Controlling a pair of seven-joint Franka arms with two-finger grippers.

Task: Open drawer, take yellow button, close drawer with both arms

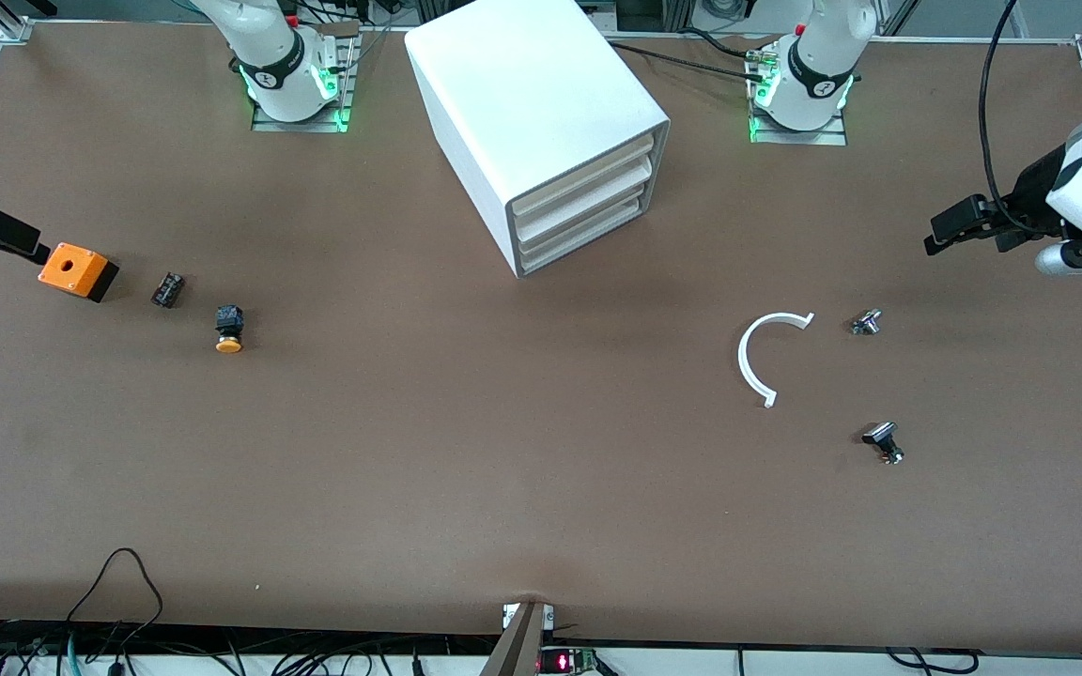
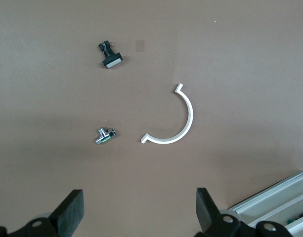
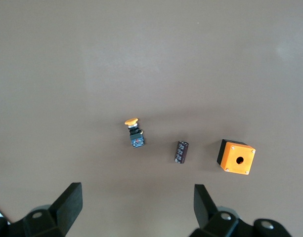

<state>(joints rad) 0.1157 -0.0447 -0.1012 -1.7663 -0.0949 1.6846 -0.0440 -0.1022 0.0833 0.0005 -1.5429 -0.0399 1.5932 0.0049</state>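
The white cabinet [image 1: 522, 103] stands between the two arm bases, and its uppermost drawer [image 1: 588, 167] sits flush and shut above the two lower ones. A corner of the cabinet shows in the left wrist view [image 2: 275, 202]. The button [image 1: 229, 330], with its orange cap and black body, lies on its side on the table toward the right arm's end, also in the right wrist view [image 3: 134, 133]. My right gripper [image 1: 6, 235] [image 3: 136, 197] is open and empty, up beside the orange box. My left gripper [image 1: 950, 225] [image 2: 140, 197] is open and empty over the left arm's end.
An orange box with a hole [image 1: 78, 270] [image 3: 237, 157] and a small black part [image 1: 167, 289] [image 3: 181, 151] lie beside the button. A white arc piece [image 1: 766, 352] [image 2: 173, 116] and two small silver-black parts [image 1: 866, 323] [image 1: 884, 441] lie toward the left arm's end.
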